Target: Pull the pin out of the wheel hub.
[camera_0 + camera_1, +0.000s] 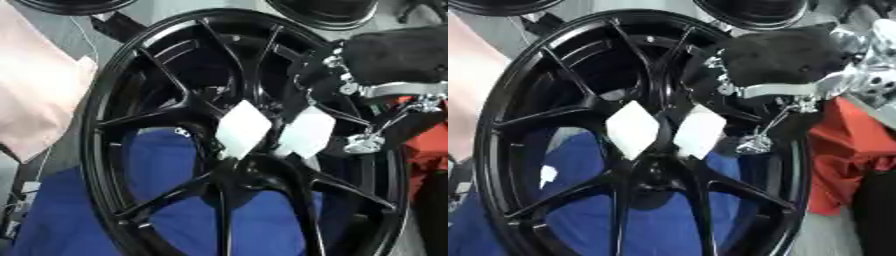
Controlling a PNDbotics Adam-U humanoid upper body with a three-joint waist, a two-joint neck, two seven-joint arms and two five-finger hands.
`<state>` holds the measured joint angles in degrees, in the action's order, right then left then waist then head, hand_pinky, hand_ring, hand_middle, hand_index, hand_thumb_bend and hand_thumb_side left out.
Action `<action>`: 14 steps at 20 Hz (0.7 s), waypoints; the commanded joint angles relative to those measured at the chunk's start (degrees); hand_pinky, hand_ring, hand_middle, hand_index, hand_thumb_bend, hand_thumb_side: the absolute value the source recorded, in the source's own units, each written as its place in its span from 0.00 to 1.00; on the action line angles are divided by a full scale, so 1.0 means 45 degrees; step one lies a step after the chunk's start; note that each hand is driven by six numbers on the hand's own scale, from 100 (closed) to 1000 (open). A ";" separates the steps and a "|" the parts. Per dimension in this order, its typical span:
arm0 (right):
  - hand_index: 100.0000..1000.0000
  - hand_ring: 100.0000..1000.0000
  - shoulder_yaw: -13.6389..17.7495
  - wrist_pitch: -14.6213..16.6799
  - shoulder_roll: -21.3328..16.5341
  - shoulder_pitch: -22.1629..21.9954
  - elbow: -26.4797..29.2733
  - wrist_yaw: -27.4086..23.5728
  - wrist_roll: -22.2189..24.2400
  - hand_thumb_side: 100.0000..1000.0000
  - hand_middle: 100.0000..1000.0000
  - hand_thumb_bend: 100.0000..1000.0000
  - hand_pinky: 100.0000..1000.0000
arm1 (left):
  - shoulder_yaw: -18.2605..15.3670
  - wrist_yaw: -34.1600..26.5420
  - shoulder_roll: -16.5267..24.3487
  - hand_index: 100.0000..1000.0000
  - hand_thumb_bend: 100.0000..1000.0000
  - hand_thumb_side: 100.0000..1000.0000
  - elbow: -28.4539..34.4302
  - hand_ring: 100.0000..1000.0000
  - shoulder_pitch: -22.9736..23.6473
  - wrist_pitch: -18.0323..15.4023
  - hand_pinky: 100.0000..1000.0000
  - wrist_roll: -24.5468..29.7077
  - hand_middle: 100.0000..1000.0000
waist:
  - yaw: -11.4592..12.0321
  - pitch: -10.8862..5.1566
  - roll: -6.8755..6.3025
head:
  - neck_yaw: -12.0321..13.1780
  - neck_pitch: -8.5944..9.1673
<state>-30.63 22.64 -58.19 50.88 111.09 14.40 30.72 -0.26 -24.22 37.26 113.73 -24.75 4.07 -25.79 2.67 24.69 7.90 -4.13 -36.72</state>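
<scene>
— What lay under and behind it all?

— Blue cloth (175, 220) showed nearest, through the lower spokes; pale pink fabric (35, 100) lay at the left, red material (846, 150) at the right, and two more dark rims, one (74, 5) at the far left and another (328, 12) at the far right, edged the top.

— And the wheel hub?

— One black wheel hub (109, 105) filled the view, its open face toward the camera, spokes meeting low of centre (249, 172). Two white diamond-shaped tags (243, 127) and (306, 132) stood side by side just above that meeting point. No writing could be read on them.

— The pin?

— It could not be made out with certainty.

— The hands?

— Only the right hand (776, 57), black with silver linkage, reached in from the upper right over the rim. Whether its fingers were curled or straight could not be told.
</scene>
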 commanded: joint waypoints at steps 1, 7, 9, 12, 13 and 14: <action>0.73 0.73 0.0126 -0.0077 -0.0230 0.0165 0.0087 -0.0121 -0.0013 0.00 0.64 0.24 0.85 | -0.0165 0.0005 0.0129 0.64 0.00 0.66 0.0192 0.56 -0.0072 0.0011 0.80 -0.0023 0.50 | -0.0010 -0.0374 -0.0080 | 0.0029 0.0032; 0.69 0.71 0.0090 -0.0153 -0.0147 0.0232 0.0099 -0.0273 -0.0029 0.00 0.59 0.19 0.84 | -0.0186 0.0017 0.0121 0.64 0.00 0.67 0.0192 0.56 -0.0058 0.0007 0.81 -0.0062 0.50 | 0.0008 -0.0334 -0.0065 | 0.0043 0.0012; 0.67 0.69 0.0088 -0.0188 -0.0138 0.0238 0.0116 -0.0348 -0.0071 0.00 0.56 0.16 0.84 | -0.0192 0.0013 0.0115 0.64 0.00 0.67 0.0192 0.55 -0.0042 0.0020 0.81 -0.0087 0.50 | 0.0008 -0.0330 -0.0059 | 0.0057 0.0002; 0.63 0.67 0.0107 -0.0240 -0.0128 0.0249 0.0150 -0.0435 -0.0244 0.00 0.52 0.11 0.84 | -0.0198 0.0005 0.0107 0.64 0.00 0.67 0.0192 0.55 -0.0022 0.0046 0.81 -0.0124 0.50 | 0.0004 -0.0333 -0.0054 | 0.0068 -0.0007; 0.61 0.66 0.0111 -0.0251 -0.0126 0.0257 0.0161 -0.0449 -0.0308 0.00 0.50 0.09 0.84 | -0.0199 0.0002 0.0107 0.64 0.00 0.67 0.0192 0.55 -0.0018 0.0052 0.81 -0.0135 0.50 | 0.0000 -0.0336 -0.0054 | 0.0069 -0.0012; 0.60 0.65 0.0115 -0.0256 -0.0127 0.0261 0.0171 -0.0453 -0.0372 0.00 0.49 0.07 0.84 | -0.0198 0.0000 0.0109 0.64 0.00 0.67 0.0192 0.55 -0.0014 0.0057 0.81 -0.0141 0.50 | -0.0005 -0.0340 -0.0054 | 0.0068 -0.0020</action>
<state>-31.05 21.59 -57.74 50.93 111.08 13.17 29.73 -0.42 -24.22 36.84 113.73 -24.61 4.34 -26.17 2.72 24.69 7.94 -3.89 -36.72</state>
